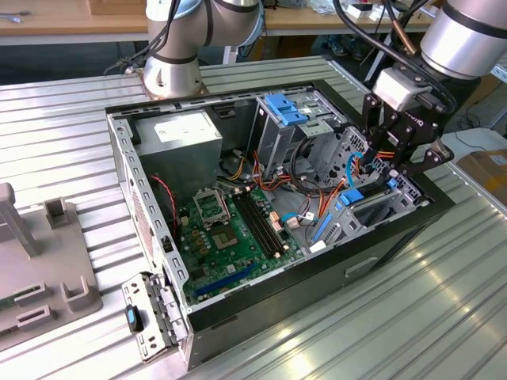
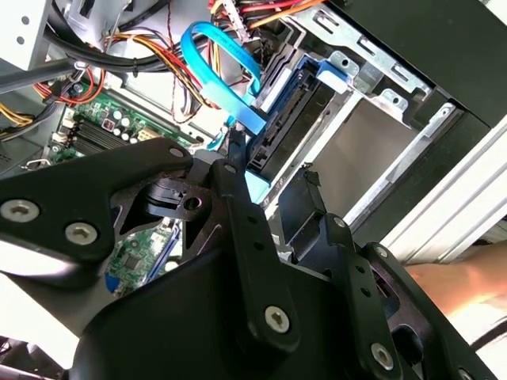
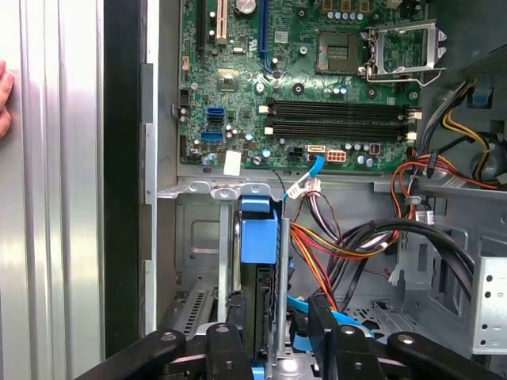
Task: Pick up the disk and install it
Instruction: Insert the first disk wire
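The disk (image 1: 371,207) stands on edge in the drive bay at the open computer case's corner, on the exterior view's right. Its dark body and blue frame show in the second wrist view (image 2: 279,119), and end-on in the first wrist view (image 3: 257,233). My gripper (image 1: 402,170) hangs right above it. The black fingers (image 3: 230,344) stand on either side of the disk's upper edge. In the second wrist view my gripper (image 2: 273,162) has one fingertip against the blue frame, and a gap shows at the other. The jaws stand a little apart.
The computer case (image 1: 396,237) lies open on a ribbed metal table, showing a green motherboard (image 1: 230,229). Orange, red and blue cables (image 3: 333,253) run beside the bay. A grey power supply (image 1: 186,131) and a light-blue bracket (image 1: 285,107) sit at the back. A hand (image 3: 4,95) rests outside the case.
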Tool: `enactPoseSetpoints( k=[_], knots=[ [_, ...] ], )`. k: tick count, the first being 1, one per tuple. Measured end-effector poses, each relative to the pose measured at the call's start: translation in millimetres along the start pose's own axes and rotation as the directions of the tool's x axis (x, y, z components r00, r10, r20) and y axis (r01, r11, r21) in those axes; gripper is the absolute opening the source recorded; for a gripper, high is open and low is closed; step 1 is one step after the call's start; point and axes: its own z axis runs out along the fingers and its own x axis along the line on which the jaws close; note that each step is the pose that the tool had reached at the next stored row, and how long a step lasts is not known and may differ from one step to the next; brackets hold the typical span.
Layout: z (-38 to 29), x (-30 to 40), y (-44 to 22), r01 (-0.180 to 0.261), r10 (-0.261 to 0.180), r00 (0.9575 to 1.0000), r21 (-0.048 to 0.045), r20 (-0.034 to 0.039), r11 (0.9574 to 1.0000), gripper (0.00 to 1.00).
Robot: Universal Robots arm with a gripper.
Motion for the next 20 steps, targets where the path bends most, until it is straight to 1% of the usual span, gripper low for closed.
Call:
enactPoseSetpoints(
  k=[7,9,10,11,13,14,16,19,20],
  knots=[
    [0.2,-2.5,-3.6,0.009,-0.009,1.0,0.0,0.0005,1.0,0.44],
    [0.3,-3.4,-6.5,0.016,-0.016,0.9999,0.0,0.0006,0.9999,0.44],
    [0.4,-3.3,-8.5,0.024,-0.024,0.9997,0.0,0.0011,0.9997,0.44],
    [0.6,-3.3,-11.8,0.041,-0.041,0.9992,-0.0001,0.0021,0.9992,0.44],
    [0.7,-3.3,-13.8,0.061,-0.061,0.9982,0.0,0.003,0.9982,0.44],
    [0.7,-3.3,-15.2,0.077,-0.077,0.997,0.0,0.0038,0.997,0.44],
    [0.9,-3.2,-18.1,0.095,-0.095,0.9954,0.0001,0.0048,0.9954,0.44],
    [1.3,-3.3,-25.1,0.117,-0.117,0.9931,0.0002,0.006,0.9931,0.44],
    [1.4,-3.2,-28.7,0.128,-0.128,0.9917,0.0002,0.0064,0.9917,0.44]
  ],
)
